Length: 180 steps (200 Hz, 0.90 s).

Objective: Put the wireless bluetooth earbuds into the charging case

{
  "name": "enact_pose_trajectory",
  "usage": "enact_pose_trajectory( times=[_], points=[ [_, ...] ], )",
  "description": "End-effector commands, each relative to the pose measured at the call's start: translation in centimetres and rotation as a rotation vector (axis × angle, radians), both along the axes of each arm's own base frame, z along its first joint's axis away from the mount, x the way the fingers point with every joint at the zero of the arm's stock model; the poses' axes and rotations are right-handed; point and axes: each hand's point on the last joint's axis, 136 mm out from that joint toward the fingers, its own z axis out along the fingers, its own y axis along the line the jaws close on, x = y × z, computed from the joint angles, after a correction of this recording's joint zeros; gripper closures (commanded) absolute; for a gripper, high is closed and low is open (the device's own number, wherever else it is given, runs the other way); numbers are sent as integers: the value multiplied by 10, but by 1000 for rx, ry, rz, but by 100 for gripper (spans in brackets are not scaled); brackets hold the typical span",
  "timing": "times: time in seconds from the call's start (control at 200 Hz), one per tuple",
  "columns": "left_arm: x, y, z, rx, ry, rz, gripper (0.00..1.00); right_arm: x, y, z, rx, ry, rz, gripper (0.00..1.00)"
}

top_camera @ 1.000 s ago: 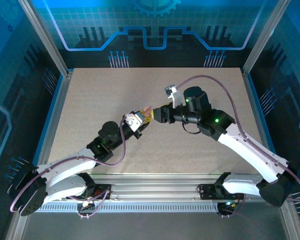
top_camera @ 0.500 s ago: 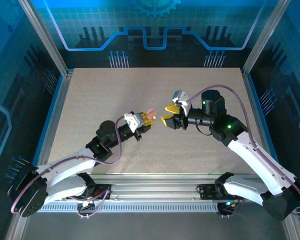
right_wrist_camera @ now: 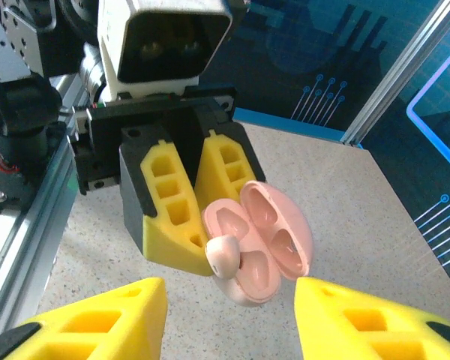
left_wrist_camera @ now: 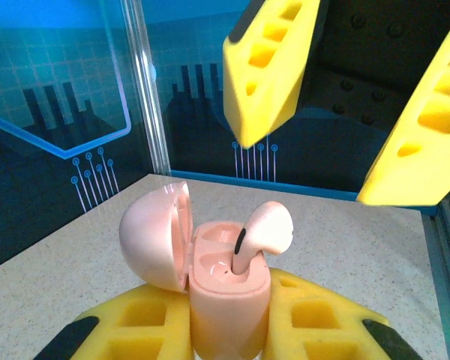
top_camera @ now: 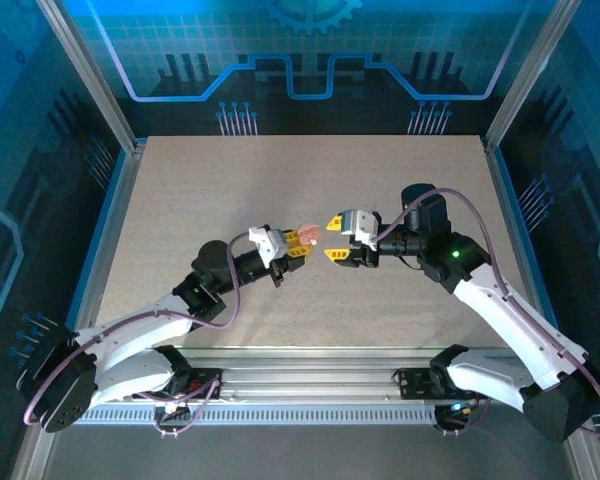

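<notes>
My left gripper [top_camera: 298, 243] is shut on the pale pink charging case [top_camera: 308, 236], held above the middle of the table. In the left wrist view the case [left_wrist_camera: 229, 300] stands upright between my yellow fingers with its lid [left_wrist_camera: 154, 236] swung open to the left. One pink earbud [left_wrist_camera: 266, 229] sticks up out of the right slot, its head well above the rim; the other slot is bare. My right gripper [top_camera: 332, 238] faces the case from the right, open and holding nothing. In the right wrist view the case [right_wrist_camera: 270, 240] and earbud [right_wrist_camera: 223, 256] lie just beyond my right gripper [right_wrist_camera: 231, 315].
The beige speckled table [top_camera: 280, 170] is bounded by aluminium posts and blue panels on three sides. A metal rail [top_camera: 310, 365] carrying both arm bases runs along the near edge.
My right gripper has drawn back to the right, off the case, and stands a short gap away. The left gripper has shifted a little to the right with the case.
</notes>
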Motion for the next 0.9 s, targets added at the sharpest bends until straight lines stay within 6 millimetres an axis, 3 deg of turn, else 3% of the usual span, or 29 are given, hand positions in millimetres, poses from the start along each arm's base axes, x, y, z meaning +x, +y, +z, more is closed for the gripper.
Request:
enact_pose_trajectory(
  times=[0.0, 0.895],
  points=[
    [-2, -2, 23, -47, -54, -24, 83, -2, 5, -6, -19, -15, 27, 53],
    [6, 3, 22, -40, -74, 35, 82, -20, 29, -6, -50, -4, 137, 64]
  ],
)
